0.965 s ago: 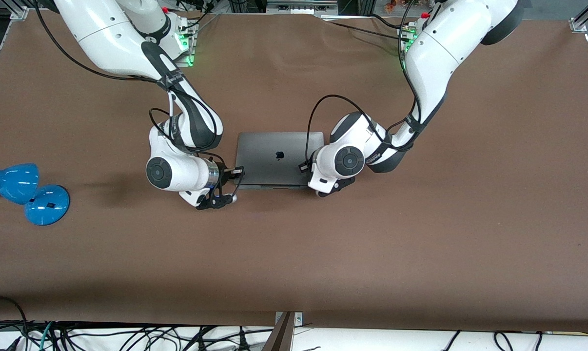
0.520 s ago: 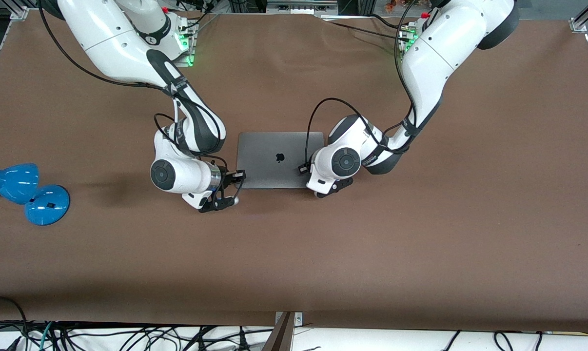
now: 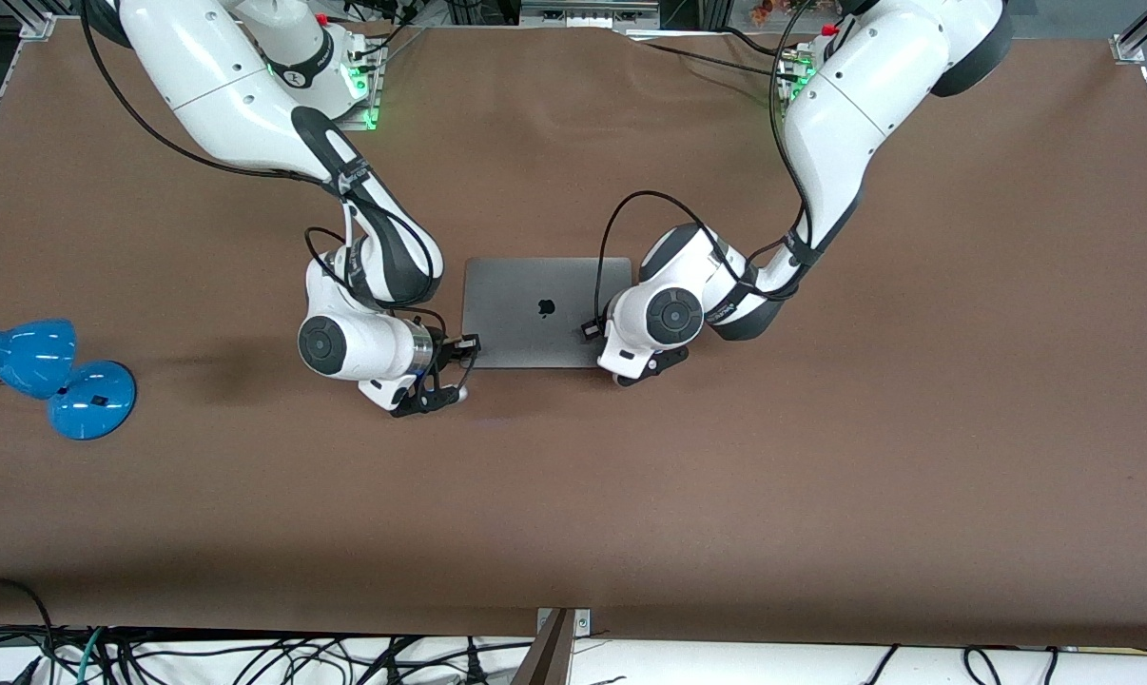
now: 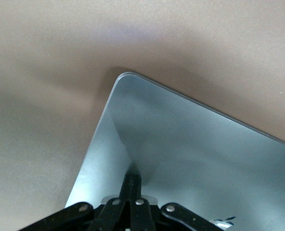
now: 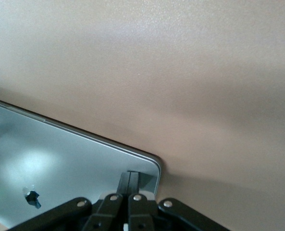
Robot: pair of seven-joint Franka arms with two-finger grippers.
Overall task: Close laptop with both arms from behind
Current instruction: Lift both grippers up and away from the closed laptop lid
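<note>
The space-grey laptop (image 3: 535,309) lies mid-table with its lid down and the dark apple logo up; screen and keyboard are hidden. My right gripper (image 3: 470,343) is shut, and its fingertips rest on the lid's corner nearer the front camera, at the right arm's end. In the right wrist view the closed fingers (image 5: 130,181) press the lid (image 5: 60,154) by its rounded corner. My left gripper (image 3: 592,328) is shut, on the lid close to its side edge at the left arm's end. In the left wrist view the closed fingers (image 4: 132,185) touch the lid (image 4: 195,144).
A blue desk lamp (image 3: 50,376) lies near the table edge at the right arm's end. Brown table (image 3: 573,495) stretches from the laptop to the front camera. Cables hang along the table's front edge (image 3: 250,656).
The lid's nearer edge has come down the last bit, and the dark strip under it no longer shows. The right arm's wrist has shifted slightly toward the laptop. The left arm has barely moved.
</note>
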